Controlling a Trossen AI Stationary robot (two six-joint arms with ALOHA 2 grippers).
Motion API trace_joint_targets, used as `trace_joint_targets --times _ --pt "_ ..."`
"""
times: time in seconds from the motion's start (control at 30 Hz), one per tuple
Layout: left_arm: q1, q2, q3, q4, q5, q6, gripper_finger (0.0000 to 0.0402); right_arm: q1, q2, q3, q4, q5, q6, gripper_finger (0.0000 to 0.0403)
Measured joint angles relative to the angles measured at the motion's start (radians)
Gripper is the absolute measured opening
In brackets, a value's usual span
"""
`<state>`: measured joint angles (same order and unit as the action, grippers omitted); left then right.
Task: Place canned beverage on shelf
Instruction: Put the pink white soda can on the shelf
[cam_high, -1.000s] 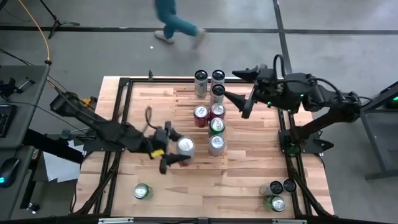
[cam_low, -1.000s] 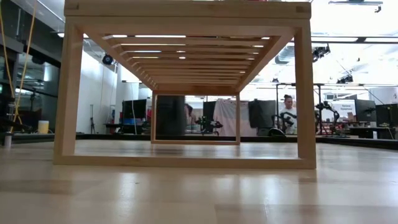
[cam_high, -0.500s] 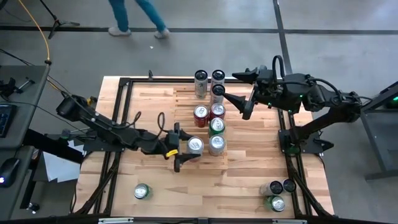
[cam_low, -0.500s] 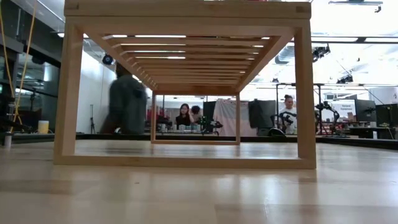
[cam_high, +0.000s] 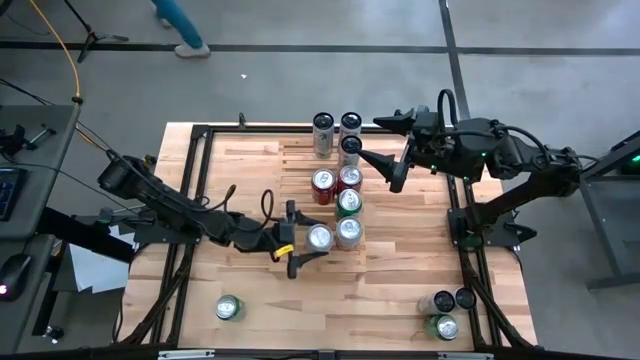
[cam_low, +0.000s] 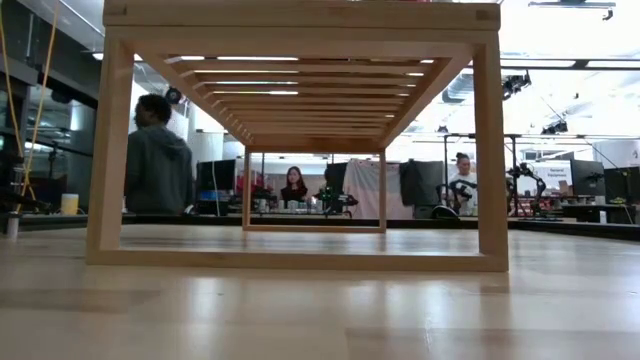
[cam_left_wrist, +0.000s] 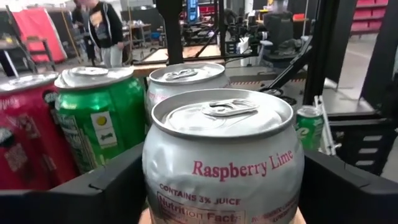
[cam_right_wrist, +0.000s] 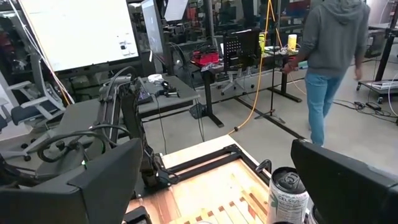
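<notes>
The shelf (cam_high: 270, 165) is a pale slatted rack in the middle of the table; the low view shows it from table height (cam_low: 300, 15). Several upright cans stand on it in two rows (cam_high: 349, 178). My left gripper (cam_high: 306, 239) is opening around a silver can (cam_high: 319, 237), labelled "Raspberry Lime" (cam_left_wrist: 222, 155), close beside the row's nearest silver can (cam_high: 348, 232). My right gripper (cam_high: 386, 142) is open and empty over the shelf's far right part, beside the far cans. My left gripper is letting go of the silver can's side wall (cam_left_wrist: 155, 180) with its two fingers (cam_left_wrist: 106, 186), one on each side. The fingers come level from the table's left. The can is upright; whether its base rests on the shelf I cannot tell.
A green can (cam_high: 229, 308) stands on the tabletop near the front left. Three cans (cam_high: 443, 326) stand at the front right corner. The black metal frame (cam_high: 190, 160) runs along the table's sides. A person (cam_high: 180, 20) walks on the floor beyond the far edge.
My left gripper has carried the silver can toward the table's right edge, upright all the way, until it is close beside the nearest silver can of the row. The person beyond the table has walked left.
</notes>
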<state>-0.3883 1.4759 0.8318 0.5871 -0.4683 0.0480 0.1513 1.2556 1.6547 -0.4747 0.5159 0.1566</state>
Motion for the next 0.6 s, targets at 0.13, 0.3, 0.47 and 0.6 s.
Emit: trace_joint_targets --times 0.13,0.3,0.47,0.6 --pt "0.006 0.002 0.0 -0.001 -0.001 0.056 0.0327 0.0 0.0 0.0 0.0 0.0 0.0 0.0396" --pt "0.023 0.003 0.0 -0.005 -0.002 0.058 0.033 0.0 0.0 0.0 0.0 0.0 0.0 0.0396" --pt "0.028 0.004 0.011 -0.014 -0.004 0.07 0.0331 0.0 0.0 0.0 0.0 0.0 0.0 0.0396" --pt "0.028 0.004 0.02 -0.023 0.003 0.079 0.0332 0.0 0.0 0.0 0.0 0.0 0.0 0.0396"
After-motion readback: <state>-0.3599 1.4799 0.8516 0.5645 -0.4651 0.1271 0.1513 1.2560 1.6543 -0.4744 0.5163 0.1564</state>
